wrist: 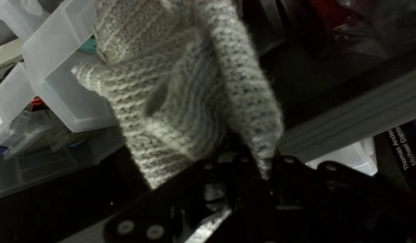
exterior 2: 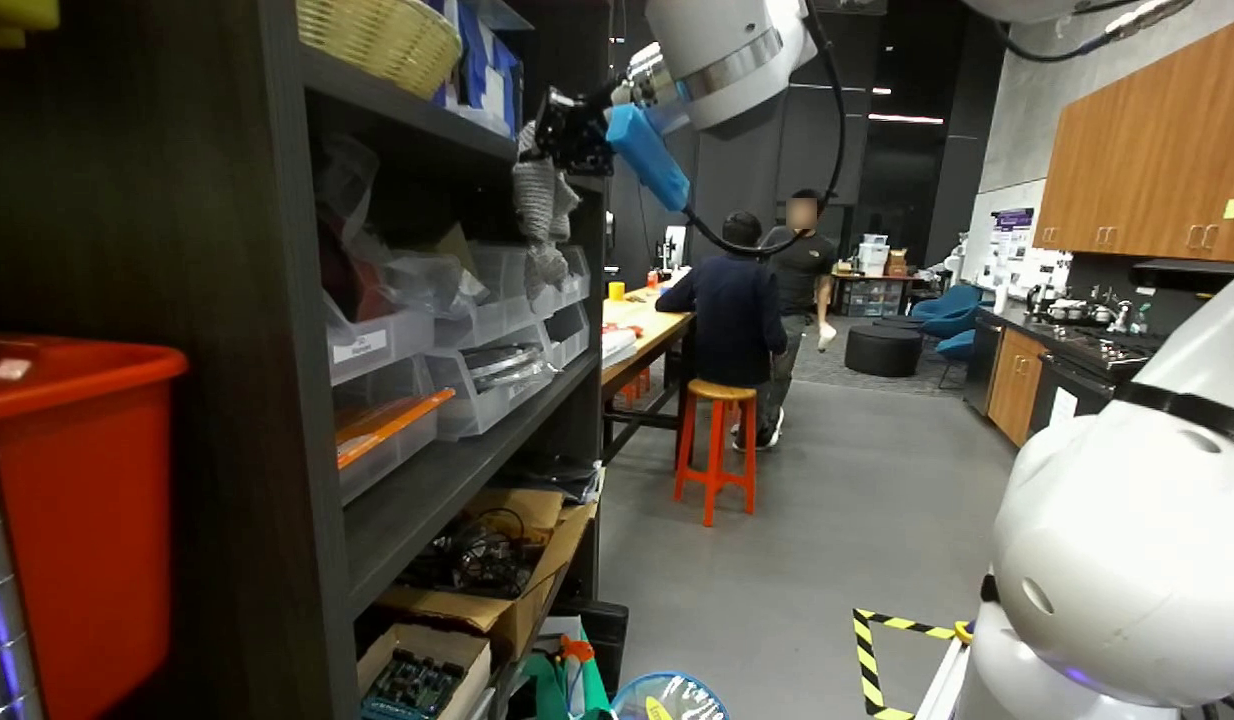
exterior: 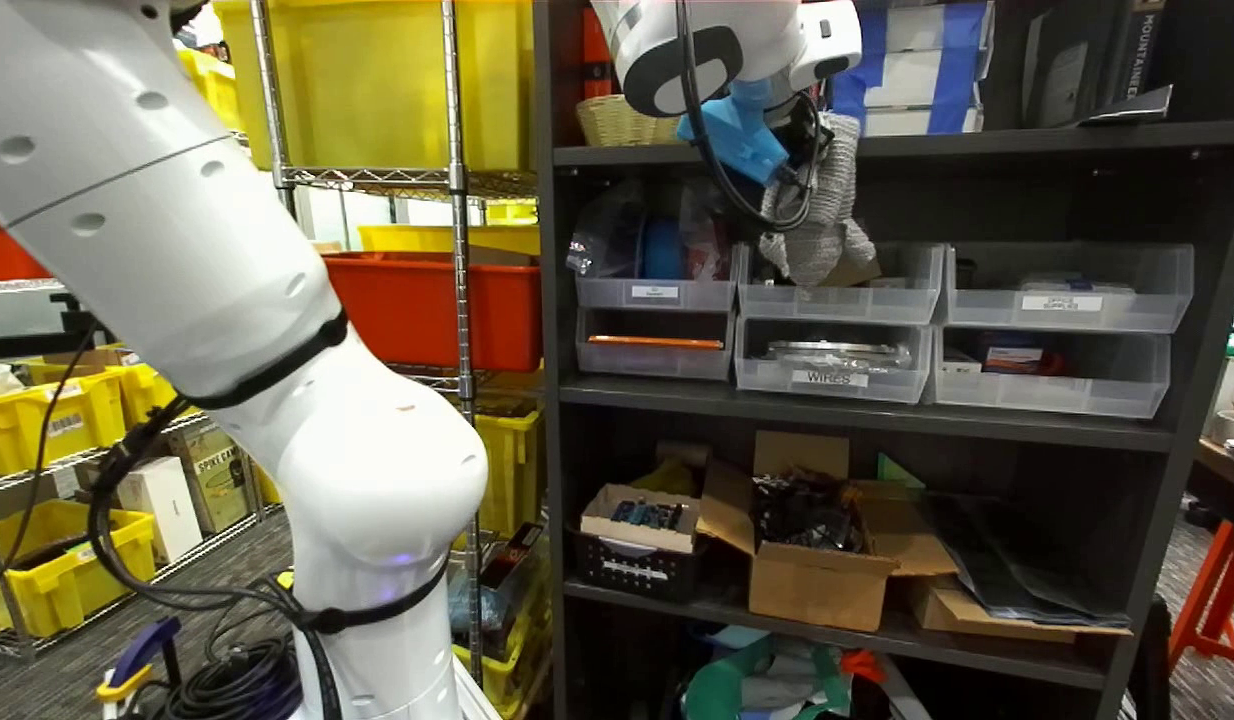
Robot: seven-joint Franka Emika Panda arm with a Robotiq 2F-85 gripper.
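My gripper [exterior 2: 567, 132] is shut on a grey knitted item [exterior 2: 543, 205], pinching one end so the rest hangs down limp. In the wrist view the gripper [wrist: 264, 168] has a narrow tip of the knitted item [wrist: 181, 87] between its fingers. In an exterior view the knitted item [exterior: 822, 215] hangs below the upper shelf board, and its lower end overlaps the upper middle clear bin [exterior: 837, 303]. I cannot tell whether it touches the bin. The fingers are mostly hidden there behind the blue wrist part [exterior: 742, 135] and a cable.
Clear bins stand in two rows on the dark shelf [exterior: 857, 410], including a WIRES bin [exterior: 827, 385] and an office supplies bin [exterior: 1067, 312]. A wicker basket [exterior: 627, 122] sits on the board above. An open cardboard box [exterior: 817, 590] is below. Two people are near a stool [exterior 2: 719, 450].
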